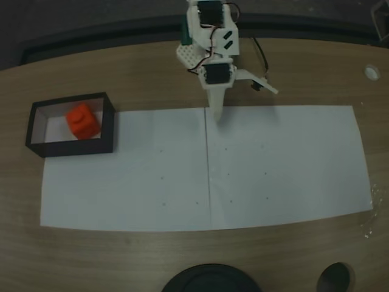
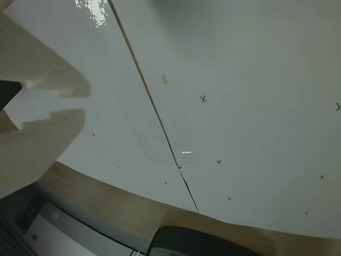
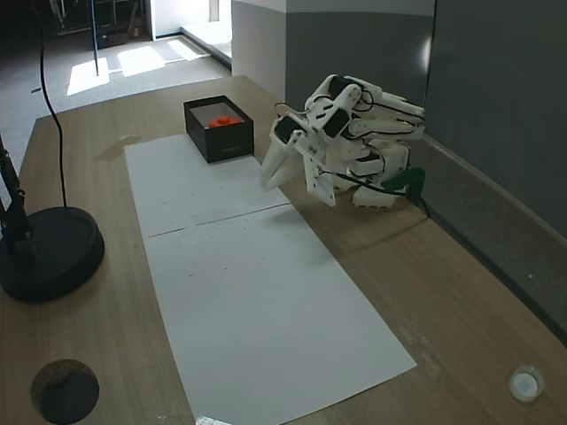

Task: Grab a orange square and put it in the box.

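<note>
The table point(image 1: 121, 255) is showing matt wood grain. Smooth white paper point(image 1: 285, 170) is catching glare in the wrist view. The gripper point(image 1: 217, 115) is looking like matt white plastic.

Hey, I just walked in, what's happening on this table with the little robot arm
The orange square already lies inside the box at the left end of the white paper sheets in a fixed view. The white arm is folded back near the table's far edge, its gripper holding nothing and pointing down at the paper. Whether its jaws are open or shut is hard to tell.
</note>
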`<state>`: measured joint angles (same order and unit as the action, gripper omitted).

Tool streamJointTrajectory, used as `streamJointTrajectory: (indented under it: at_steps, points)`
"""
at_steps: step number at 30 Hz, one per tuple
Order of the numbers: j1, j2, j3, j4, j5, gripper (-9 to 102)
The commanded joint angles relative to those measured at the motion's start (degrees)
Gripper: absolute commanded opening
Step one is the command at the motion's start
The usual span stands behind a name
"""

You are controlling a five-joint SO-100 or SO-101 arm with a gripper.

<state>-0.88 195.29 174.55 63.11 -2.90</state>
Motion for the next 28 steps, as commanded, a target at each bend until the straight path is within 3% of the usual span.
streamJointTrajectory:
  at_steps: [1, 8, 12, 28]
  points:
    - [-0.3, 0.2, -0.6, -1.0, 0.2, 0]
    - [-0.4, 0.2, -0.9, 0.5, 0.3, 0]
    - [-0.4, 0.2, -3.3, 10.2, 0.3, 0]
    - [0.3, 0.2, -3.3, 10.1, 2.3, 0]
